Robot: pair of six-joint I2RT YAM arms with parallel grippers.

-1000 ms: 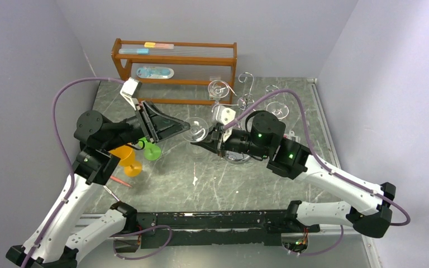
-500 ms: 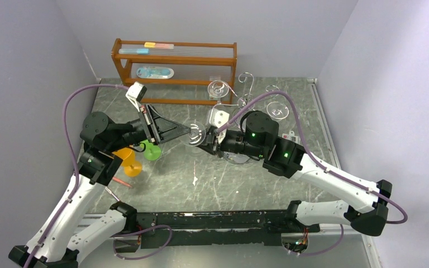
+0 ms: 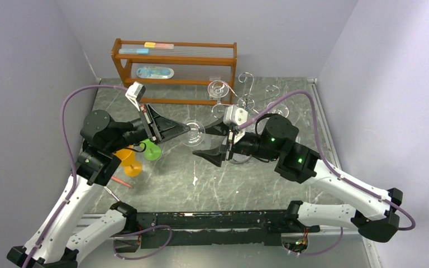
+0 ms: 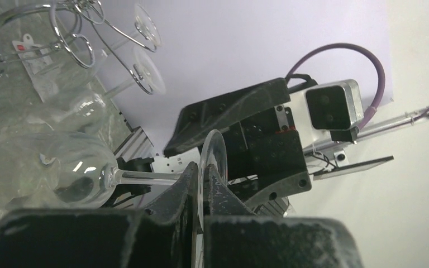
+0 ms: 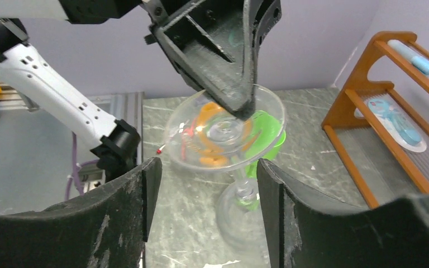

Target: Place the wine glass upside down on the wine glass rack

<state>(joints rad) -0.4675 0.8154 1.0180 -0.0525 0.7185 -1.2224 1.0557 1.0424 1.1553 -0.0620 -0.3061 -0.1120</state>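
Observation:
The clear wine glass (image 3: pixel 196 134) hangs in the air upside down between the two arms. My left gripper (image 3: pixel 185 129) is shut on the rim of its round foot (image 4: pixel 213 159), with the stem (image 4: pixel 145 177) and the bowl (image 4: pixel 44 173) hanging down below it. My right gripper (image 3: pixel 202 140) stands open around the glass without touching it. Its fingers (image 5: pixel 128 206) flank the stem and the bowl (image 5: pixel 246 218). The chrome wine glass rack (image 3: pixel 247 94) stands behind the right arm, which hides most of its base. Other glasses (image 3: pixel 219 88) hang on it.
A brown wooden shelf unit (image 3: pixel 173 67) stands at the back left. An orange plastic goblet (image 3: pixel 125 159) and a green one (image 3: pixel 152 149) sit under the left arm, with a thin red stick (image 3: pixel 120 181) nearby. Curled rack arms (image 4: pixel 72 28) show close to the held glass.
My left gripper has shut on the glass's foot. My right gripper has let go of the glass, opened wide and drawn back a little to the right.

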